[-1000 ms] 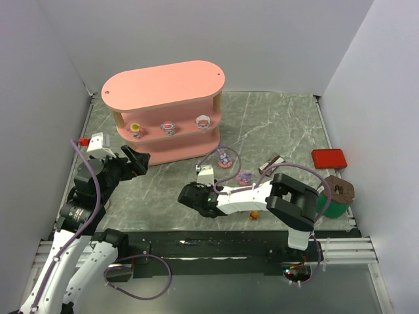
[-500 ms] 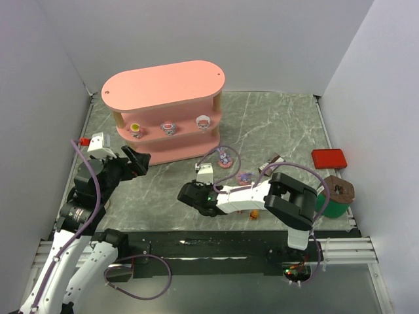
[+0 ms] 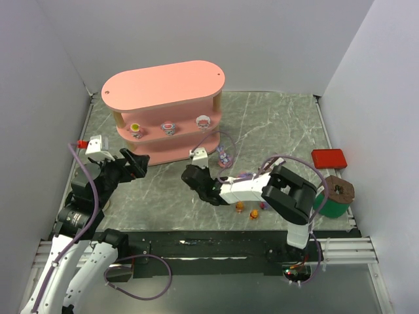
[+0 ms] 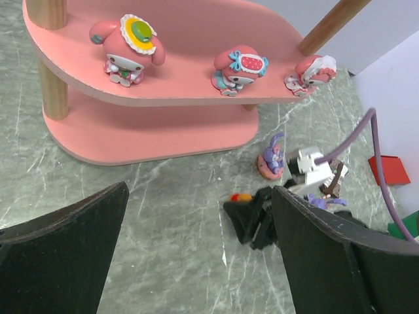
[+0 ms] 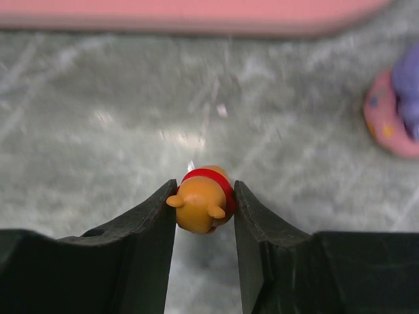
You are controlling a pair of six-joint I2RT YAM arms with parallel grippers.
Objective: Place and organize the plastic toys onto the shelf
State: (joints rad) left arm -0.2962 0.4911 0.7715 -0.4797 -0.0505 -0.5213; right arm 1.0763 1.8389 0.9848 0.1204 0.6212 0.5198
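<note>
The right claw is closed on an orange bear, pinched across its sides (head nearer the camera, red shirt beyond), a hold that should let it be stood upright. Whether it is clear of the bench I cannot tell. It sits mid-frame in the top view, just below the pink shelf. Three pink-white toys line the middle tier, so the bare bottom tier looks the likely spot. The left claw hangs wide open and empty at the left, well apart. A purple toy stands near the shelf's right end, narrowing that side.
</note>
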